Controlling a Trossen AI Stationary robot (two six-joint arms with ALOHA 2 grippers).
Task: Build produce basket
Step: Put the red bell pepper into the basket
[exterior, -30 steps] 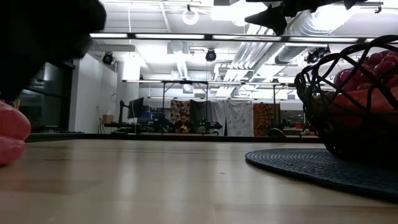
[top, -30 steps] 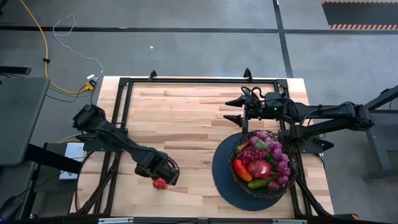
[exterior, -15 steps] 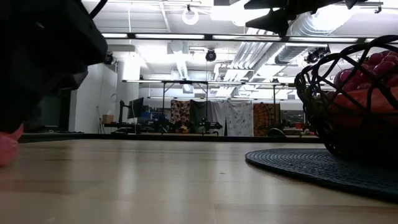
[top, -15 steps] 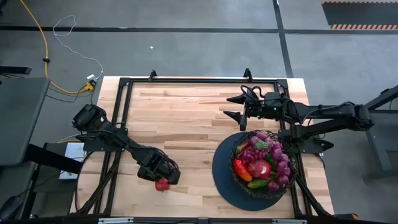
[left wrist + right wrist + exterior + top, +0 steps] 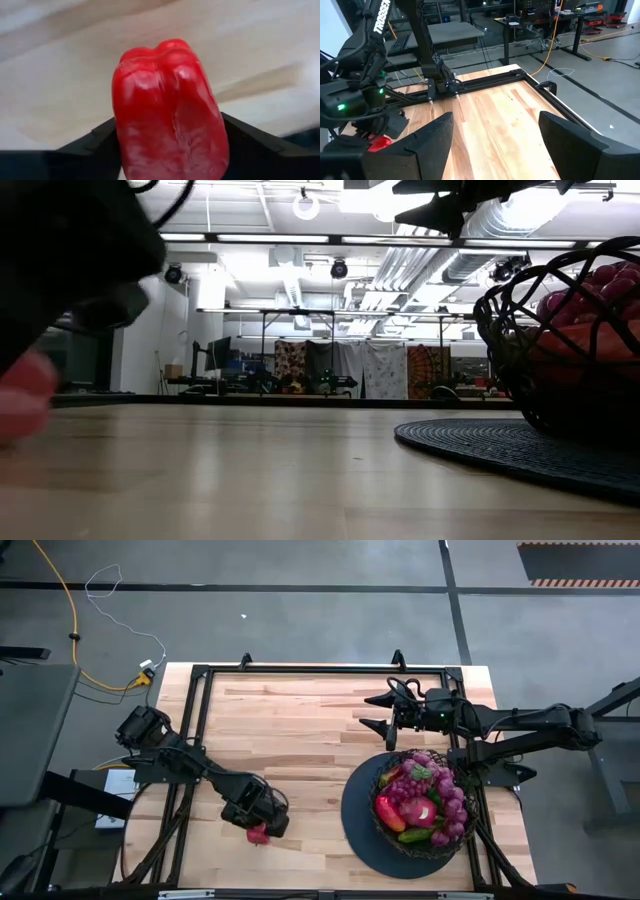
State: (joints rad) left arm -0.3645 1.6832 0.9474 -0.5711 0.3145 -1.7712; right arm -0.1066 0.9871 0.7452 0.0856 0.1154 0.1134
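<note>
basket [image 5: 388, 820]: we see it lower right, filled with produce [image 5: 425, 795]
red pepper [image 5: 167, 112]: lower left, between left gripper [image 5: 262, 827] fingers, clamped
right gripper [image 5: 378, 712]: jaws apart, empty, above basket

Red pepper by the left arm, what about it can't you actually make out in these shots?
- High view: the left hand covers most of the red pepper; only a sliver shows.
- Low view: the pepper is a blurred pink patch, cut off by the picture's edge under the dark arm.
- Left wrist view: the pepper hides its own underside, so whether it rests on the table is unclear.
</note>
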